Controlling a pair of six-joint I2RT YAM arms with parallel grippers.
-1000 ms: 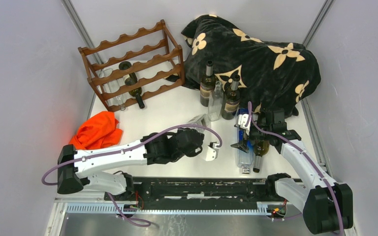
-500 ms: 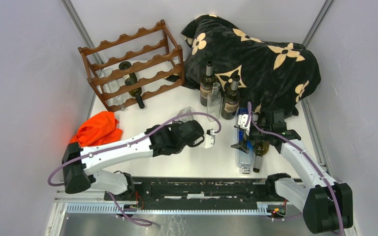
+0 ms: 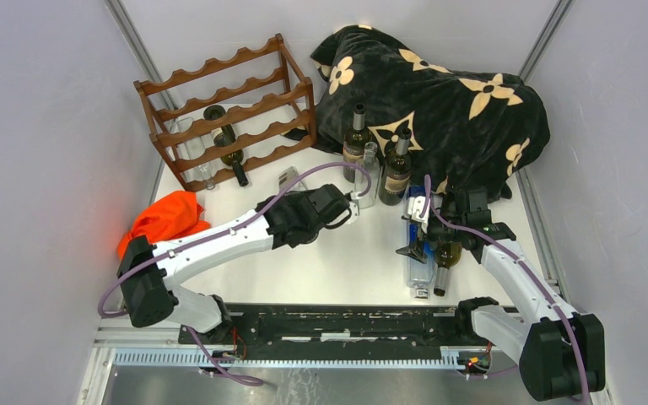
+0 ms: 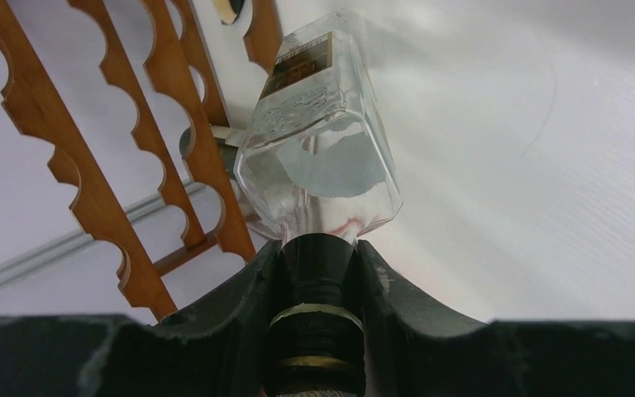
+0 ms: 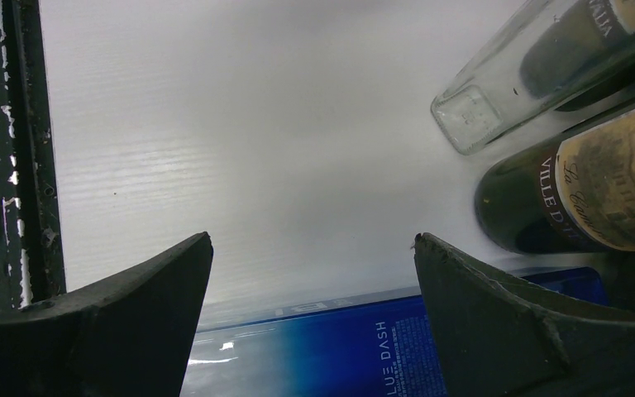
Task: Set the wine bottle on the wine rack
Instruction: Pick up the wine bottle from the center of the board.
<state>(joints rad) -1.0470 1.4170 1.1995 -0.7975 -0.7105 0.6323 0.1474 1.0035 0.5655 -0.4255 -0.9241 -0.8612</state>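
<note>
Found the left gripper (image 4: pixel 321 263) closed narrowly on the dark capped neck of a clear wine bottle (image 4: pixel 318 141), with fingers (image 4: pixel 244 289) pressed to either side of the cap. Saw the bottle's square glass body, an amber label on one face, pointing toward the far left over the white table (image 3: pixel 337 270). Placed it in the overhead view near the table's middle, between the rack and a group of upright bottles (image 3: pixel 355 148).

Noted the wine rack (image 3: pixel 228 110) at the far left corner, apart from the held bottle. Caught its scalloped rails just left of the glass in the left wrist view. Counted one dark bottle (image 3: pixel 224 135) lying in the rack, neck toward the near side, plus what looked like a clear one (image 3: pixel 192 152) at its left end.

Found the right gripper (image 5: pixel 312 241) spread wide and gripping nothing, poised at the right over a blue-labelled bottle (image 5: pixel 339 347) lying on the table, with a dark labelled bottle (image 5: pixel 579 190) beside it.

Spotted a black flowered blanket (image 3: pixel 439 93) heaped at the far right, behind the upright bottles, and an orange cloth (image 3: pixel 164 224) at the near left.
</note>
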